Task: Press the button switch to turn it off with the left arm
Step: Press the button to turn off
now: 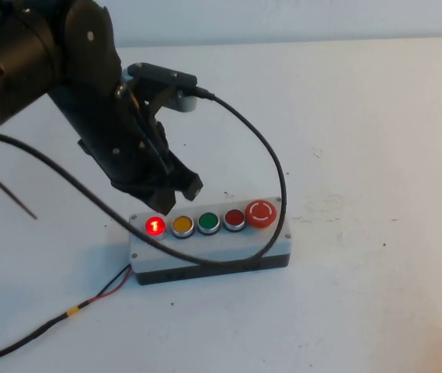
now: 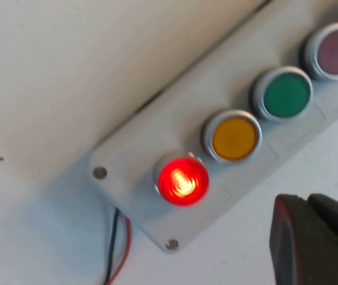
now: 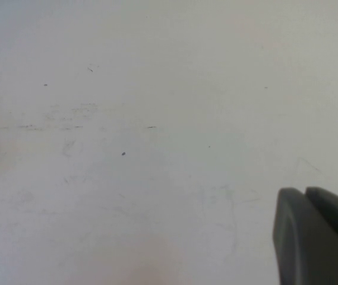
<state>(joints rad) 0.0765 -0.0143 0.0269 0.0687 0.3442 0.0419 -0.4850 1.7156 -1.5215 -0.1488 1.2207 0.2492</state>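
The button switch point(image 1: 154, 226) glows bright red at the left end of the grey box point(image 1: 205, 255). It also glows in the left wrist view point(image 2: 182, 181), with its silver ring on the box top point(image 2: 151, 139). My left gripper point(image 1: 174, 194) is shut and empty. It hovers just above and behind the glowing button, not touching it. Its joined fingers point(image 2: 299, 243) show in the left wrist view. My right gripper point(image 3: 306, 193) is shut and empty over bare table, and is out of the high view.
Along the box sit a yellow button point(image 1: 182, 225), a green button point(image 1: 208, 223), a dark red button point(image 1: 234, 219) and a large red stop button point(image 1: 261, 213). A thick black cable point(image 1: 276, 175) loops over the box. Red and black wires point(image 1: 104, 291) leave its left end.
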